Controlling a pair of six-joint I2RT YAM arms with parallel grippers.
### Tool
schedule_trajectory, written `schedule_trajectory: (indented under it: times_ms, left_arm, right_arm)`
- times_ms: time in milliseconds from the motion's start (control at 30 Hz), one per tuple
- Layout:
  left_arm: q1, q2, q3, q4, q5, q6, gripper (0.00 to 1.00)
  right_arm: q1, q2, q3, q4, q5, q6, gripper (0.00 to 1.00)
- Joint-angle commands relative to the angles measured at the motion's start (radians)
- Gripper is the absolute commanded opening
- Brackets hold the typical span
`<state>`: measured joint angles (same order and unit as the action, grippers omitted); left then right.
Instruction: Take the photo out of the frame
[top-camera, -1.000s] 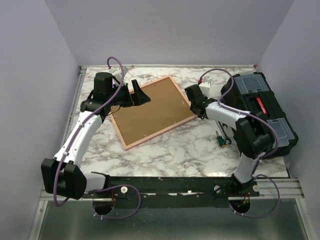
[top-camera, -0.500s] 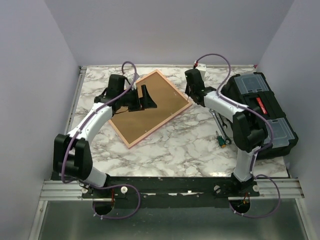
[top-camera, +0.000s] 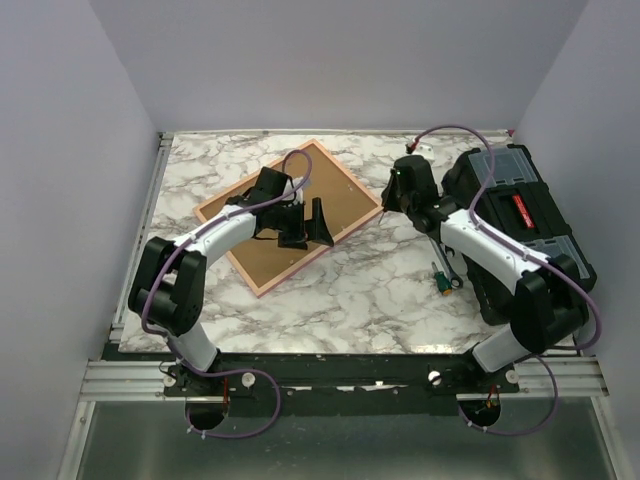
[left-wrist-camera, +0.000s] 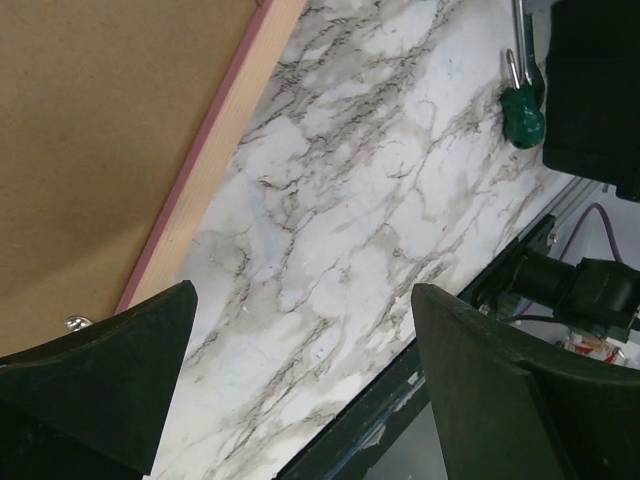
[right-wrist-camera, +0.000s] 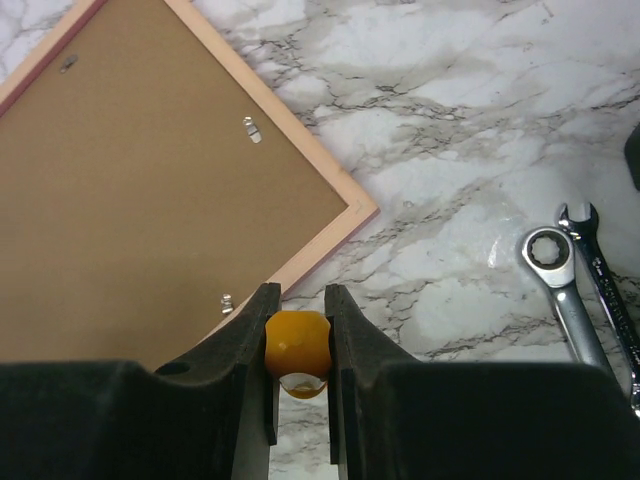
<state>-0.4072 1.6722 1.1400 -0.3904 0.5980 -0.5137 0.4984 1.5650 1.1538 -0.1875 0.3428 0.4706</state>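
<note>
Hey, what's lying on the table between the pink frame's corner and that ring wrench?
Nothing: only bare marble table between the frame and the wrench, shown in the right wrist view.

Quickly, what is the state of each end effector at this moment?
Left end effector: open, holding nothing.
Right end effector: closed on a small orange object.

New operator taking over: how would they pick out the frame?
On the marble table, left of the black toolbox, the frame lies flat and askew. Its brown board back and thin pink rim set it apart from the small wrenches nearby.
</note>
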Motion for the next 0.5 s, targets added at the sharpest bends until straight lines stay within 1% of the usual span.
schedule_trajectory:
  times_ms: [0,67,167,333,400,467]
  left_arm:
    - [0.011,-0.046,-0.02,0.045,-0.08,0.004,0.92]
    - [0.02,-0.12,-0.044,0.075,-0.119,0.01,0.92]
    - [0.033,-0.241,-0.076,0.105,-0.193,0.033,0.93]
    - [0.078,-0.489,-0.134,0.172,-0.334,0.072,0.95]
    - [0.111,-0.591,-0.17,0.202,-0.402,0.071,0.95]
    - [0.133,-0.691,-0.211,0.221,-0.505,0.074,0.95]
  right_arm:
    - [0.011,-0.022,-0.041,0.017,-0.12,0.047,0.01]
    - [0.041,0.01,-0.029,0.024,-0.151,0.086,0.01]
    - [0.124,0.049,-0.01,0.077,-0.161,0.127,0.01]
    - [0.227,0.172,0.071,0.122,-0.192,0.192,0.01]
    - [0.272,0.212,0.086,0.165,-0.196,0.204,0.01]
    - [0.308,0.262,0.124,0.178,-0.213,0.213,0.0]
